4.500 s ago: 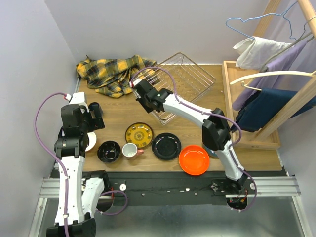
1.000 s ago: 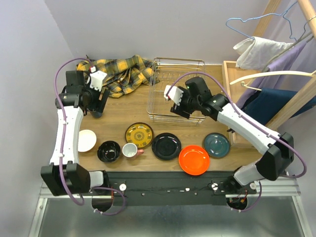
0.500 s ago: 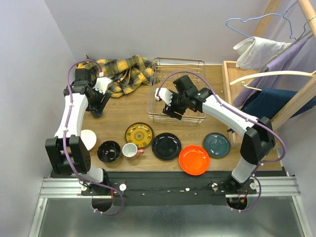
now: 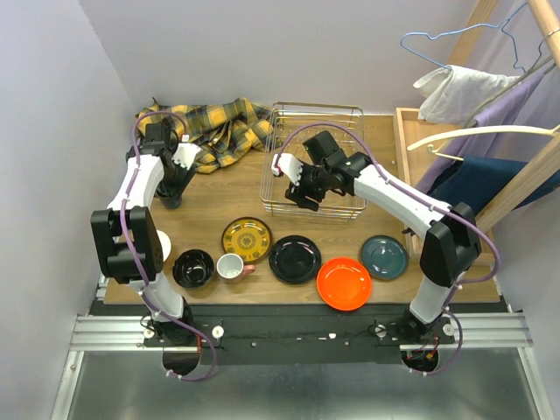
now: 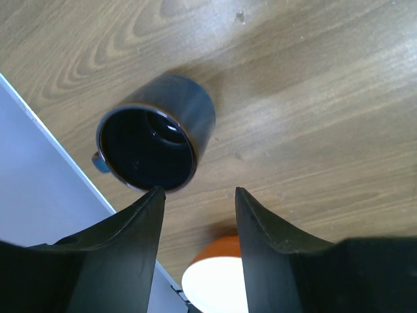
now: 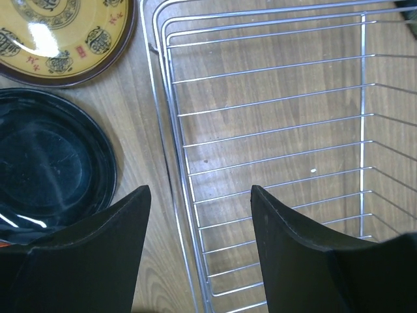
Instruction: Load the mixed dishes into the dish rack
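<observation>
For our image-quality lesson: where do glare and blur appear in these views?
Right wrist: white glare on the round yellow patterned plate and the glossy black plate; left wrist: a highlight inside the dark glazed cup, fingers sharp; top external: evenly lit, sharp.

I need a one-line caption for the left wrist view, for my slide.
Open left gripper poised over a dark mug on the wooden table.
</observation>
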### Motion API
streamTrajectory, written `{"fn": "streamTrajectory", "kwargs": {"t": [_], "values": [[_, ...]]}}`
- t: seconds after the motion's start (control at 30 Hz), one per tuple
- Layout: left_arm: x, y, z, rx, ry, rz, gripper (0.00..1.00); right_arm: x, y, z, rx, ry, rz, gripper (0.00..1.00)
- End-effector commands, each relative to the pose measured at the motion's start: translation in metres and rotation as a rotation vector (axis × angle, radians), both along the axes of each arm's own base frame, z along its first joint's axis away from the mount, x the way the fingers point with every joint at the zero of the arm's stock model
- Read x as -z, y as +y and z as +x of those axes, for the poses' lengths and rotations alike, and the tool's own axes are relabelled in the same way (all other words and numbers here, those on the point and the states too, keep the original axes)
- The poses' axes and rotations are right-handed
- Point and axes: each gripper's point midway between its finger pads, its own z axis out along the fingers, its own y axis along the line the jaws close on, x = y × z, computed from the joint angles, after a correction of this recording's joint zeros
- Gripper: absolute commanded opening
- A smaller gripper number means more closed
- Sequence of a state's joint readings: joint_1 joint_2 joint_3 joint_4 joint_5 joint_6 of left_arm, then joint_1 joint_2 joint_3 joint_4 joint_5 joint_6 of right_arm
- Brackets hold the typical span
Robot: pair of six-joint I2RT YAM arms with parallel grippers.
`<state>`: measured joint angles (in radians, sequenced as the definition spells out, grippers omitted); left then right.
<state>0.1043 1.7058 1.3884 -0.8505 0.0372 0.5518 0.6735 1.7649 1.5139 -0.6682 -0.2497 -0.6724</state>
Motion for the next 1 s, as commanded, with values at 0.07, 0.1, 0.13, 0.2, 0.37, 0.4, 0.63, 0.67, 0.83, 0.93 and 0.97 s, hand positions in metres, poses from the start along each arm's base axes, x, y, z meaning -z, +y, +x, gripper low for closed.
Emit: {"fn": "streamTrajectory", "kwargs": {"t": [0.07,0.1,0.13,0.2,0.37,0.4,0.63,0.67,0.83,0.93,0.97], "values": [[0.002,0.008,0.023,0.01,-0.023,0.039,0.51,0.003,0.011,-0.007,-0.023,0.075,0.012,0.7],[0.003,0.009,0.024,0.008,-0.02,0.039,0.51,0.004,0.012,-0.007,-0.022,0.081,0.01,0.7],[0.004,0.009,0.026,0.008,-0.02,0.038,0.5,0.004,0.013,-0.007,-0.026,0.083,0.012,0.7],[0.006,0.01,0.03,0.008,-0.017,0.038,0.5,0.005,0.014,-0.005,-0.029,0.085,0.01,0.7],[0.015,0.011,0.034,0.014,0.011,0.038,0.46,0.011,0.015,-0.004,-0.035,0.095,-0.003,0.7],[0.016,0.015,0.034,0.007,0.019,0.058,0.46,0.01,0.015,-0.004,-0.035,0.094,-0.002,0.7],[0.023,0.025,0.034,0.022,0.052,0.073,0.32,0.009,0.023,-0.009,-0.066,0.124,0.01,0.7],[0.024,0.025,0.034,0.024,0.058,0.072,0.28,0.011,0.023,-0.011,-0.072,0.131,0.008,0.7],[0.028,0.024,0.028,0.041,0.085,0.065,0.1,0.019,0.025,-0.015,-0.099,0.132,-0.019,0.7],[0.028,0.022,0.025,0.042,0.094,0.054,0.03,0.027,0.023,-0.015,-0.095,0.13,-0.047,0.67],[0.028,0.021,0.023,0.042,0.097,0.053,0.02,0.029,0.022,-0.016,-0.101,0.132,-0.054,0.67]]}}
